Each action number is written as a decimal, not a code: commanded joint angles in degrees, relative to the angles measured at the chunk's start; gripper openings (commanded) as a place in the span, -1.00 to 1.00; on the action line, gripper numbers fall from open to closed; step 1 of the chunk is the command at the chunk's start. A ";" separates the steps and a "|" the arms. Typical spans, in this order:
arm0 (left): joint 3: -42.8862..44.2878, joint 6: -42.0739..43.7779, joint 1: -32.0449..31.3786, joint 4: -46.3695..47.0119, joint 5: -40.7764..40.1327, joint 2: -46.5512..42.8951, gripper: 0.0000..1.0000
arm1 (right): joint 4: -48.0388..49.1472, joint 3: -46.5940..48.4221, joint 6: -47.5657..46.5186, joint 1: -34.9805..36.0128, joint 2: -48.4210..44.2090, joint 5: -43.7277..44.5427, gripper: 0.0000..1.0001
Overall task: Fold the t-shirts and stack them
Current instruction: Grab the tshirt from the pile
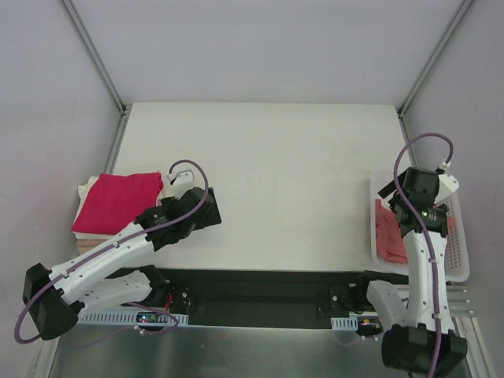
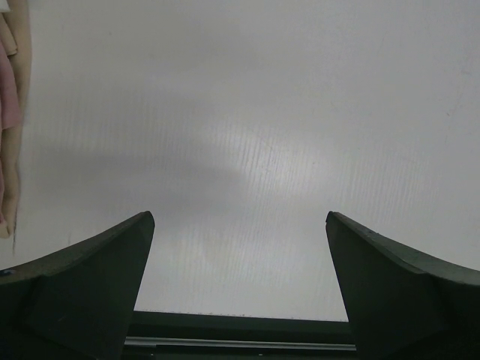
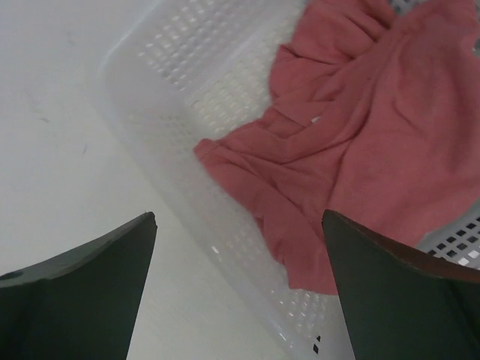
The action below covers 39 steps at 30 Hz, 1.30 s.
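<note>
A magenta-red folded t-shirt (image 1: 118, 201) lies on top of cream folded t-shirts (image 1: 85, 193) at the table's left edge; the edge of this stack shows in the left wrist view (image 2: 10, 112). A crumpled salmon t-shirt (image 1: 389, 233) lies in the white mesh basket (image 1: 459, 252) at the right, and shows in the right wrist view (image 3: 375, 142). My left gripper (image 1: 206, 206) is open and empty over bare table, just right of the stack. My right gripper (image 1: 398, 201) is open and empty, above the basket's left rim and the salmon t-shirt.
The white table (image 1: 276, 173) is walled at the back and sides, with metal posts at the back corners. A dark strip with the arm bases runs along the near edge (image 1: 260, 287).
</note>
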 commanded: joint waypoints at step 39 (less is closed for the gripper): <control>0.90 -1.26 0.07 0.15 2.25 -1.44 0.99 | 4.96 21.63 -6.85 -22.29 3.70 -27.18 -0.99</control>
